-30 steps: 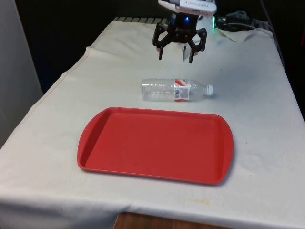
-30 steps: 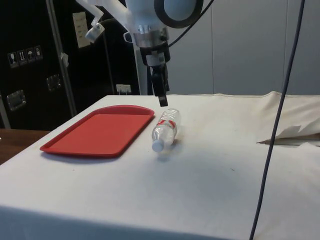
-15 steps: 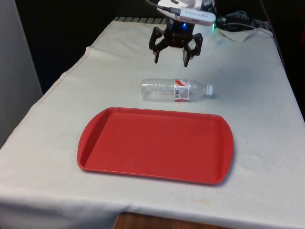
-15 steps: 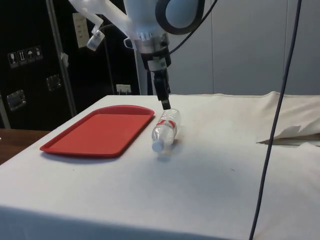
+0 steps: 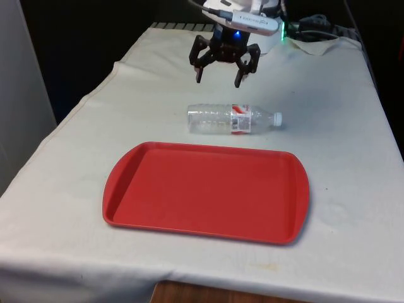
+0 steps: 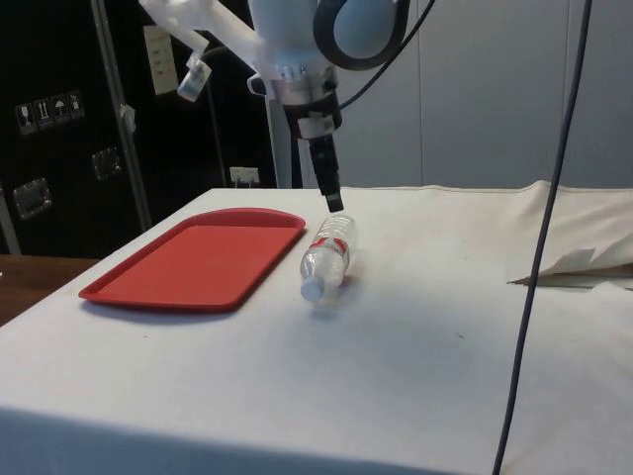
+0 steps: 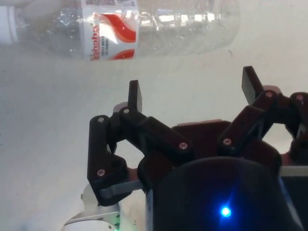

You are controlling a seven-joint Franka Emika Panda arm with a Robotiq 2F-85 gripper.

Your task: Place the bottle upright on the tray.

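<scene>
A clear plastic bottle point(image 5: 231, 118) with a red and white label and a white cap lies on its side on the white cloth, cap towards the front view's right. In the side view the bottle point(image 6: 327, 255) lies just beside the tray's edge. The red tray point(image 5: 206, 190) lies flat in front of it, with nothing on it. My gripper point(image 5: 219, 78) hangs open above the cloth just behind the bottle, nothing between its fingers. In the wrist view the gripper point(image 7: 192, 91) points down at bare cloth, and the bottle point(image 7: 130, 26) lies a little way off from the fingertips.
A crumpled fold of cloth and dark cables point(image 5: 319, 28) lie at the table's far end on the front view's right. A dark cable point(image 6: 542, 247) hangs down across the side view. The table's front edge point(image 5: 208, 287) is near the tray.
My gripper has drifted towards the front view's left and slightly down, staying open. The bottle and tray have not moved.
</scene>
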